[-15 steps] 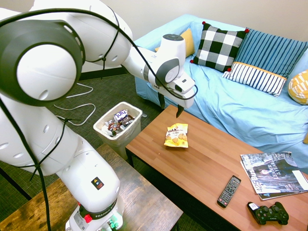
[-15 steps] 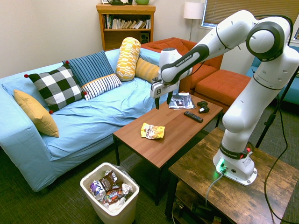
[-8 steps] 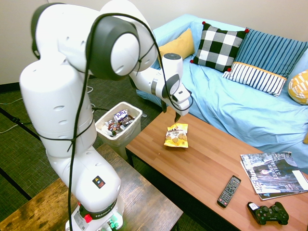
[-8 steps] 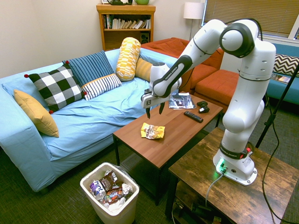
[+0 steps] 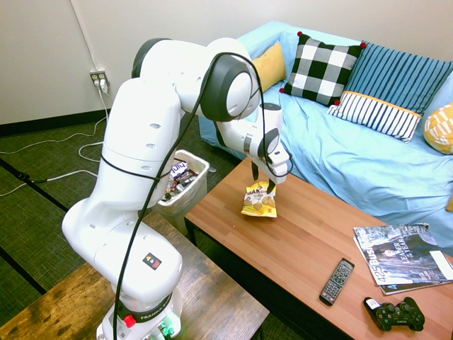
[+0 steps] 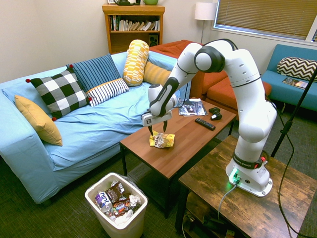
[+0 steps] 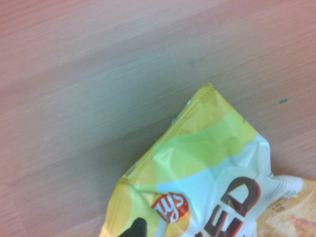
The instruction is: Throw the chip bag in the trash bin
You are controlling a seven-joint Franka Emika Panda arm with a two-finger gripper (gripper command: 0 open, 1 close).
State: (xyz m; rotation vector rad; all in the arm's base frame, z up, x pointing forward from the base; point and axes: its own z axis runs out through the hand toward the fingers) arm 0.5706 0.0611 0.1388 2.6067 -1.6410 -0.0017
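The yellow chip bag [image 5: 260, 200] [image 6: 162, 141] lies flat on the wooden coffee table [image 5: 311, 241] near its sofa-side corner. Close up in the wrist view, the chip bag [image 7: 207, 168] shows crinkled yellow foil with dark lettering. My gripper [image 5: 262, 183] [image 6: 157, 131] hangs just above the bag's upper end, fingers pointing down and open, one on either side of that end, nothing held. The whitish trash bin [image 5: 178, 185] [image 6: 118, 205] stands on the floor beyond the table's end, with wrappers inside.
A remote [image 5: 337, 281], a black game controller [image 5: 394, 314] and magazines [image 5: 403, 256] lie at the table's far end. The blue sofa [image 6: 89, 124] with cushions runs along the table. A darker wooden table [image 6: 247, 198] stands beside it.
The arm has swung and lowered the gripper from well above the table to just over the chip bag's end. The fingers stayed open. The bag has not moved.
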